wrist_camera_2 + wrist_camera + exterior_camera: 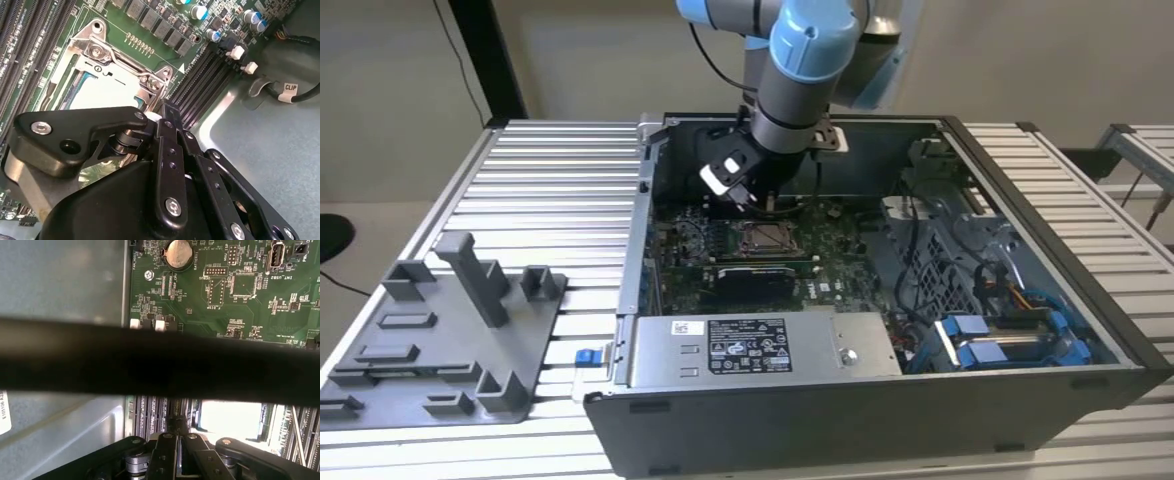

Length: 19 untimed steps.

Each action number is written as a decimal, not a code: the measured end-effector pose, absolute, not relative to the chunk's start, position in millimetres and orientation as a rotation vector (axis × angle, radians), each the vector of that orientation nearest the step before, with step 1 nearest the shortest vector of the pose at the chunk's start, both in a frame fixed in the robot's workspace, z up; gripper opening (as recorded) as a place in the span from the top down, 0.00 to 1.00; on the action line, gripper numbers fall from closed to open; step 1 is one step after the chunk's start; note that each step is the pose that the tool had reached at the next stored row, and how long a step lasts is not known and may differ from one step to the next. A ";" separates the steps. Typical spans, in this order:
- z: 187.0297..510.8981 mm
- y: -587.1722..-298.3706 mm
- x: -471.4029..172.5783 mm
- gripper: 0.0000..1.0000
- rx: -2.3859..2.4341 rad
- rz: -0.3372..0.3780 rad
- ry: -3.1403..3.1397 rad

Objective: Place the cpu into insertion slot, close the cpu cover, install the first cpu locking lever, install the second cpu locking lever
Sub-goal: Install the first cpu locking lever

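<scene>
I see the silvery cpu cover point(115, 57) lying over the bright cpu point(100, 92). The gripper point(163, 106) is clenched at the cover's corner. Slatted metal bench point(547, 170) all around.

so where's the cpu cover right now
In the exterior view the cpu cover sits at the middle of the green motherboard, between the end effector and the grey power supply box.

The black metal gripper point(164, 107), fingers pressed together, is hanging at a corner of the thin silvery square cpu cover point(100, 52), which is lying flat over the bright silvery-grey cpu point(102, 92) on the green circuit board point(160, 55).
</scene>
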<state>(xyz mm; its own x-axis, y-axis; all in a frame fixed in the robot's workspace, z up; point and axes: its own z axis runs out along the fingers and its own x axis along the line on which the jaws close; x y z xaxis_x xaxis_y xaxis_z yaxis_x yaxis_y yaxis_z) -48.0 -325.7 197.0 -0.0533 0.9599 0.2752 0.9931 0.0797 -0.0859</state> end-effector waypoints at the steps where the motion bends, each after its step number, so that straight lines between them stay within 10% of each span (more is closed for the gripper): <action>1: 196.8 -325.7 -47.7 1.00 -1.961 -0.184 -2.099; 19: 194.2 -325.7 -43.1 1.00 -1.961 -0.184 -2.099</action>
